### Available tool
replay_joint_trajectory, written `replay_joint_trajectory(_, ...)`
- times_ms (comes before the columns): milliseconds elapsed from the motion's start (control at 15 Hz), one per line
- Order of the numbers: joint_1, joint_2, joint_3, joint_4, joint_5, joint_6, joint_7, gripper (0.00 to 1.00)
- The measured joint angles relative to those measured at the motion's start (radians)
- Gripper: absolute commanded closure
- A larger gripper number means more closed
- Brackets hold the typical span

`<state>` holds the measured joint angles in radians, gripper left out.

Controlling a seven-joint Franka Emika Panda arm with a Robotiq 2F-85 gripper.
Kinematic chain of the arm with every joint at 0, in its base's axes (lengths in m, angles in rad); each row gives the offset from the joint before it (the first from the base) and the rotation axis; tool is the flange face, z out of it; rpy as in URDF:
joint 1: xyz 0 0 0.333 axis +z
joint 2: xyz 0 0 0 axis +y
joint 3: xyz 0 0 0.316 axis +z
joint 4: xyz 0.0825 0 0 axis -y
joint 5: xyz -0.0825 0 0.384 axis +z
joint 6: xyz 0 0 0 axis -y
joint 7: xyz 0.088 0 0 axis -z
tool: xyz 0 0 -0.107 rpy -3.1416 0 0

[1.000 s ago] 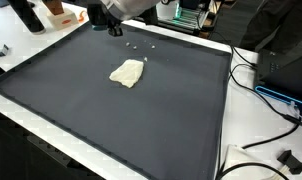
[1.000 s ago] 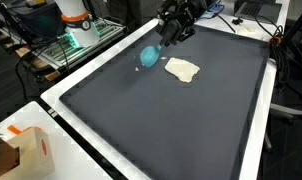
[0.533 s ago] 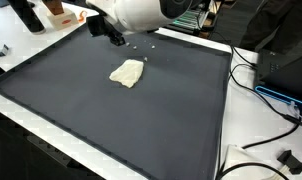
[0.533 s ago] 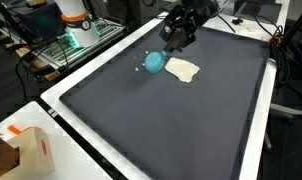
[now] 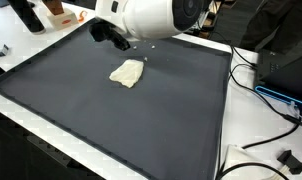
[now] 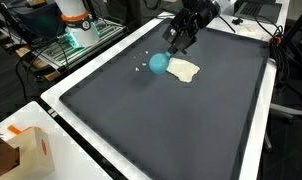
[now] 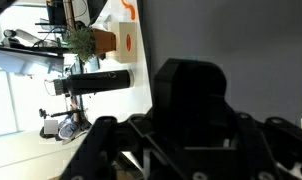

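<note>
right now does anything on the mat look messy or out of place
A few small white crumbs lie scattered near the cream cloth. The cream cloth lies fairly flat on the dark mat. A teal ball hangs right beside it, held in the fingers; whether ball and cloth touch is unclear.

Taking the cream cloth (image 6: pixel 183 70) as my mark: the teal ball (image 6: pixel 157 64) hangs from my gripper just beside it and blocks that flank. Along the cloth's other sides I see bare black mat (image 6: pixel 171 130), open for passing. A white box (image 6: pixel 26 150) stands well apart, off the mat.
</note>
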<state>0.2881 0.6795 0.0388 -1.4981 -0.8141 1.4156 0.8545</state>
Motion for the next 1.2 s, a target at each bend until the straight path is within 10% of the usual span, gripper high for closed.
replay_joint_trajectory(1200, 0.031, 0.012, 0.004, -0.008, -0.124, 0.272, -0.116, 0.74)
